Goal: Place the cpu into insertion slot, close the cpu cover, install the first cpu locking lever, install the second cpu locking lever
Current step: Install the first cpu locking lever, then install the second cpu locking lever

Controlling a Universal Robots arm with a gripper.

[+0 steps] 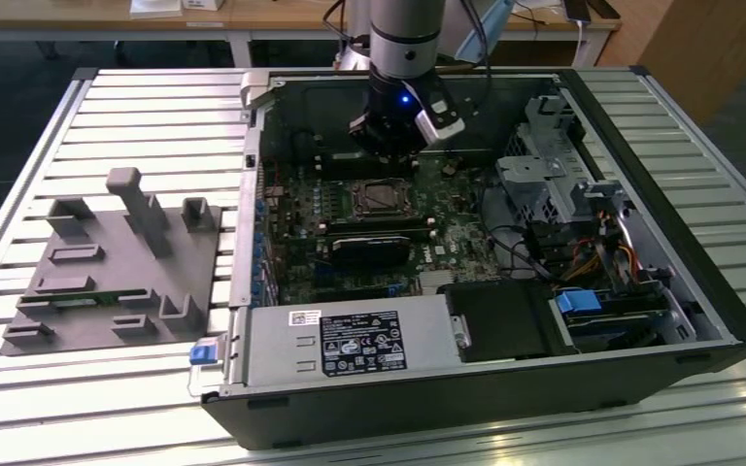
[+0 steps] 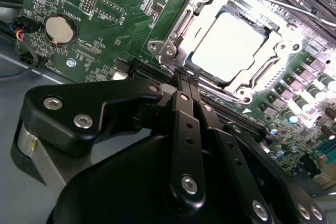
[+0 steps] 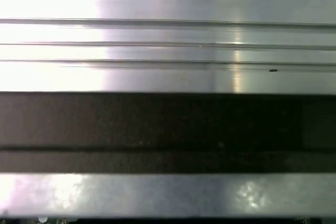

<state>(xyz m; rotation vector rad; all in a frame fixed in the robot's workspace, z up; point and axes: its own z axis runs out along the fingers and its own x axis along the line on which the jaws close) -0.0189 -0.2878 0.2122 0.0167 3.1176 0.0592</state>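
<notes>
Closed and empty, the gripper (image 2: 184, 74) hangs at the edge of the insertion slot (image 2: 173, 51), where the cpu (image 2: 228, 45) already sits under the cpu cover (image 2: 273, 69); thin stiff metal, likely best pushed at its rim

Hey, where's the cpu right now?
The cpu sits in the insertion slot on the green motherboard, framed by the cpu cover; in the second wrist view the gripper is at the socket's edge.

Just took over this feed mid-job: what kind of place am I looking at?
Likely a robotics lab or assembly test bench: an open computer case lies on a slatted aluminium table, a grey fixture block sits beside it, and wooden desks stand behind. The gripper hovers near the cpu.
</notes>
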